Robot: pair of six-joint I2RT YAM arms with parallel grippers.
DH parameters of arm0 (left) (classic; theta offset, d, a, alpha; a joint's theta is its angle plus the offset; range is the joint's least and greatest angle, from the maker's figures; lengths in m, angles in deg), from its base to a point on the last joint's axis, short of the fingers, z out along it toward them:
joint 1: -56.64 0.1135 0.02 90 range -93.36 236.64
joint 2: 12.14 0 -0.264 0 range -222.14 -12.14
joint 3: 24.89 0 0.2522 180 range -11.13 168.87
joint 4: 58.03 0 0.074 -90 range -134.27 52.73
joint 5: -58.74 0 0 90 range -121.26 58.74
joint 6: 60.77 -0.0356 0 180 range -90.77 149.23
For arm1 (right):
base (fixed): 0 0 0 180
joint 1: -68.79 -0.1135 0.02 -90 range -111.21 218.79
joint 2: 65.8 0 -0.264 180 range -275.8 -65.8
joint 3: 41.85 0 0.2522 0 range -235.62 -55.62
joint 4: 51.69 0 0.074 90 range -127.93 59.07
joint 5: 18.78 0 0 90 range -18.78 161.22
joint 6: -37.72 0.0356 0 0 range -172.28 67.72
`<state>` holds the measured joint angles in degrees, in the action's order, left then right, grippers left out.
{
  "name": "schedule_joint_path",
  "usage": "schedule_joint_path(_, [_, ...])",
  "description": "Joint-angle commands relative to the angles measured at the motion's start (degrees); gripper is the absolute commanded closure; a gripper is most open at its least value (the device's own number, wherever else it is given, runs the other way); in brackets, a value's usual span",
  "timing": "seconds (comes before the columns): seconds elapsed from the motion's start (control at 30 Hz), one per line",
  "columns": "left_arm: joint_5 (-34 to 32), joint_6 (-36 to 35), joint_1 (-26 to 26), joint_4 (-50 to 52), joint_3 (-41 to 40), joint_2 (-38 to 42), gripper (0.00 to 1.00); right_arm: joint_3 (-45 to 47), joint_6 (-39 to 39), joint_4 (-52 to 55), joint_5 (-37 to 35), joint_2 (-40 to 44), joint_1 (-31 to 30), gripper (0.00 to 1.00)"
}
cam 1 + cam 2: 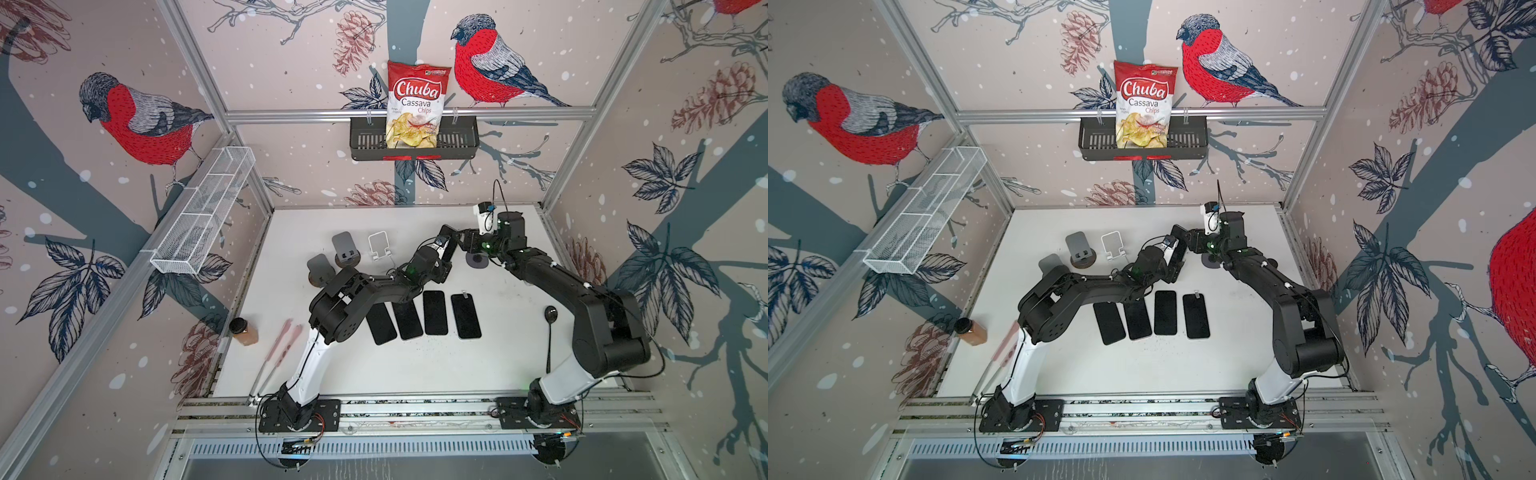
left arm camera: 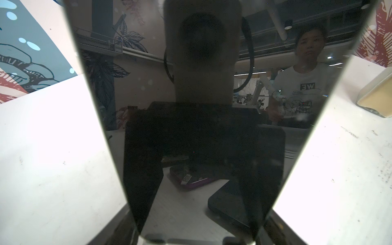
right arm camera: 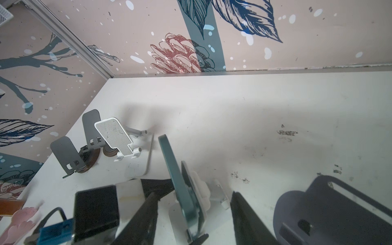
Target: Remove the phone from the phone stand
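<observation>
The phone (image 3: pixel 180 186) stands nearly upright on the far half of the desk (image 3: pixel 254 116), right of centre. Its thin teal edge faces the right wrist camera and its white phone stand (image 3: pixel 202 188) is just behind it; I cannot tell whether its foot still sits in the stand's lip. The left gripper (image 1: pixel 445 254) appears to have its jaws clamped across the phone's width low down (the dark screen fills the left wrist view), a hold suited to lifting it up and out. The right gripper (image 3: pixel 195 197) faces it from the other side, jaws apart and straddling phone and stand without touching either. Its purpose is probably to take the phone from the left gripper. Four other phones (image 1: pixel 435 312) lie flat in a near row, likely removed already, and the bare stands (image 1: pixel 345 246) at far left fit that.
</observation>
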<state>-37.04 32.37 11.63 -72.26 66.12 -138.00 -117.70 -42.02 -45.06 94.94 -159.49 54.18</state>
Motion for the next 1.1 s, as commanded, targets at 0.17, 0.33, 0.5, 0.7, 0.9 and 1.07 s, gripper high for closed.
schedule_joint_path(0.17, [1.9, -0.3, 0.0, 0.2, 0.3, -0.5, 0.24, -1.7, -1.6, -1.1, 3.7, -2.7, 0.0, 0.54])
schedule_joint_path(0.33, [3.3, -0.7, 0.0, 0.1, 0.7, -0.9, 0.23, -1.8, -2.9, -2.1, 6.6, -4.4, 0.0, 0.63])
schedule_joint_path(0.5, [3.8, -0.9, 0.0, 0.0, 0.8, -1.0, 0.22, -0.8, -3.2, -4.9, 10.3, -5.5, 0.4, 0.65])
schedule_joint_path(0.7, [3.7, -1.3, 0.0, 0.4, 1.2, -1.0, 0.22, -0.4, -3.7, -5.9, 11.7, -5.3, 0.5, 0.71])
schedule_joint_path(0.9, [3.3, -1.5, 0.1, 0.5, 1.3, -0.9, 0.22, -0.3, -4.2, -6.0, 11.8, -4.6, 0.8, 0.81])
schedule_joint_path(1.07, [2.7, -1.7, 0.1, 0.6, 1.2, -0.6, 0.21, -0.3, -4.5, -6.0, 11.7, -4.6, 1.0, 0.84])
